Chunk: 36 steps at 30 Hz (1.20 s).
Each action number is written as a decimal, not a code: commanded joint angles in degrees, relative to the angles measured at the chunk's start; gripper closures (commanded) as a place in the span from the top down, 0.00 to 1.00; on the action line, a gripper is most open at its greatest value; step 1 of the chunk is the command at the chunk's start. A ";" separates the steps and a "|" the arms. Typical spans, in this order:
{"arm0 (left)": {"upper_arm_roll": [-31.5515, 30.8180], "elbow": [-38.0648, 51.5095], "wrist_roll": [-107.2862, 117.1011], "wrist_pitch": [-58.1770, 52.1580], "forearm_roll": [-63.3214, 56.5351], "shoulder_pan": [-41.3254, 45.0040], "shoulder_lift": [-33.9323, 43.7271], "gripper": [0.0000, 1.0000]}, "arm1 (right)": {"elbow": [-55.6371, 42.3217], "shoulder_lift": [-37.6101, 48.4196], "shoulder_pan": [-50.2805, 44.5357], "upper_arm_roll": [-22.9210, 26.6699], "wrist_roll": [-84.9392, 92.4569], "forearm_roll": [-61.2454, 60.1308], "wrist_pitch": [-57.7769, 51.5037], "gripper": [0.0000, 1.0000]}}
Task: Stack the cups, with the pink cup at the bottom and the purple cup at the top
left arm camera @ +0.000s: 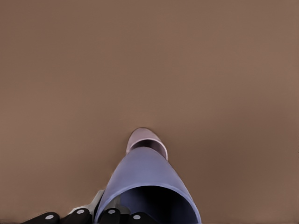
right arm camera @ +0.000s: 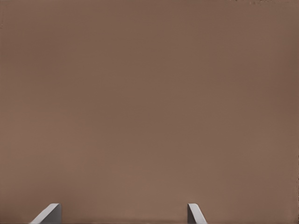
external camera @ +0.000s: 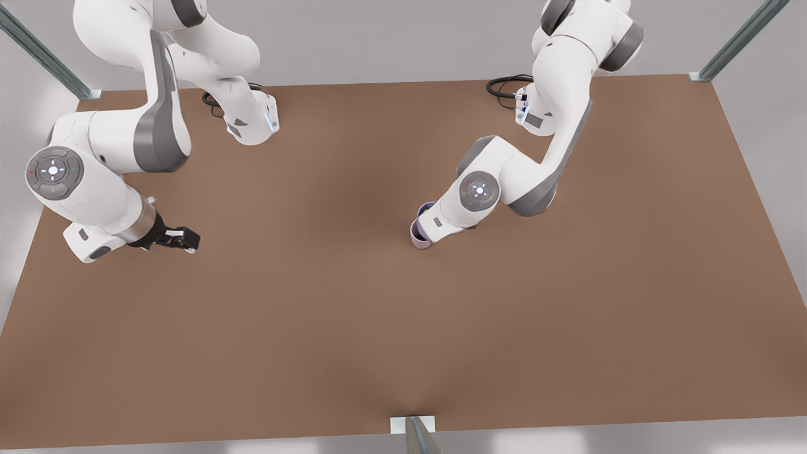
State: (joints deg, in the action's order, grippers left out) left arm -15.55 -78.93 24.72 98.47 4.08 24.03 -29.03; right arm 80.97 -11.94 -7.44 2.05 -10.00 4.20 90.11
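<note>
The pink cup (external camera: 418,240) stands upright on the brown table (external camera: 403,328), a little right of the middle in the front view. The purple cup (left arm camera: 145,179) is held with its narrow end above the pink cup's rim (left arm camera: 148,138). My left gripper (external camera: 432,225), on the arm at the front view's right, is shut on the purple cup's wall, with one pale finger (left arm camera: 92,204) showing beside it. My right gripper (external camera: 184,240) waits at the front view's left, low over bare table, with its fingertips (right arm camera: 48,213) wide apart and nothing between them.
The two arm bases (external camera: 252,123) (external camera: 536,116) with black cables stand along the table's far edge. Metal frame posts (external camera: 706,74) mark the corners, and a bracket (external camera: 413,425) sits at the middle of the near edge.
</note>
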 commanded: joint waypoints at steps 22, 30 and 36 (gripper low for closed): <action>-1.15 -6.07 36.19 4.54 -0.03 2.34 -1.29 0.21 | 0.06 -0.01 0.50 0.15 8.51 -0.69 -1.52 1.00; -1.15 -7.12 36.19 6.65 -1.18 2.34 -1.56 0.21 | 0.15 -0.01 0.50 0.15 8.42 -0.69 -1.51 1.00; -1.15 -8.00 36.11 6.74 -1.17 2.34 -1.56 0.21 | 0.15 0.07 0.68 0.24 8.59 -0.69 -1.69 1.00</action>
State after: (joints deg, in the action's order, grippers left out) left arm -16.67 -86.92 56.16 104.62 2.88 26.35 -30.65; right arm 81.21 -11.97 -6.81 2.27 -2.70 3.56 88.56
